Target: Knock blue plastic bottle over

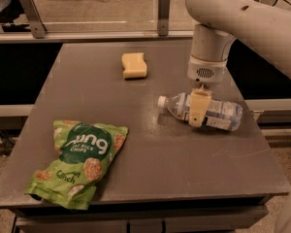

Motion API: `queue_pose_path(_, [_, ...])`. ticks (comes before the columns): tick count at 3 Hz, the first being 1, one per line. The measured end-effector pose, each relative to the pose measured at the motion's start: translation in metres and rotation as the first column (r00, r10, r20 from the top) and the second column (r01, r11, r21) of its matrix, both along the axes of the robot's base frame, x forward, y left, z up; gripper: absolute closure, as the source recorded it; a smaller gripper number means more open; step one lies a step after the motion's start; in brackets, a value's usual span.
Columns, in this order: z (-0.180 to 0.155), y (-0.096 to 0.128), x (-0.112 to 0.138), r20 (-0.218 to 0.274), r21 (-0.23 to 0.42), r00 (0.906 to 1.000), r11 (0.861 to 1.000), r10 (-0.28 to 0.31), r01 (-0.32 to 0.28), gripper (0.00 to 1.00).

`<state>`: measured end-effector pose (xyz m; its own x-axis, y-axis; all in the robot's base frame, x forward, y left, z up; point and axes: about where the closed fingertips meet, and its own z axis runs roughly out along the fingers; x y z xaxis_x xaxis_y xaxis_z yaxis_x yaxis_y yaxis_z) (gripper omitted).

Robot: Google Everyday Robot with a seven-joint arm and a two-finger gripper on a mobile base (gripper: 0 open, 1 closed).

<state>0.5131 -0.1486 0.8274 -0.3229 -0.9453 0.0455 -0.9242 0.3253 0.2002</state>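
Note:
The blue plastic bottle (218, 112) lies on its side on the right part of the grey table (150, 144), its white cap pointing left. My gripper (198, 111) hangs straight down from the white arm and sits right over the bottle's middle, its cream finger (198, 108) in front of the bottle's body. I see only this one finger.
A yellow sponge (134, 65) lies at the back centre of the table. A green chips bag (77, 161) lies at the front left. A metal rail with posts (163, 6) runs behind the table. The table's right edge is close to the bottle.

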Motion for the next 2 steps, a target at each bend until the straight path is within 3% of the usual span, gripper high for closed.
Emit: queue_pose_path(2, [0.0009, -0.0009, 0.0000, 0.000, -0.001, 1.0000, 1.000, -0.002, 0.002, 0.51])
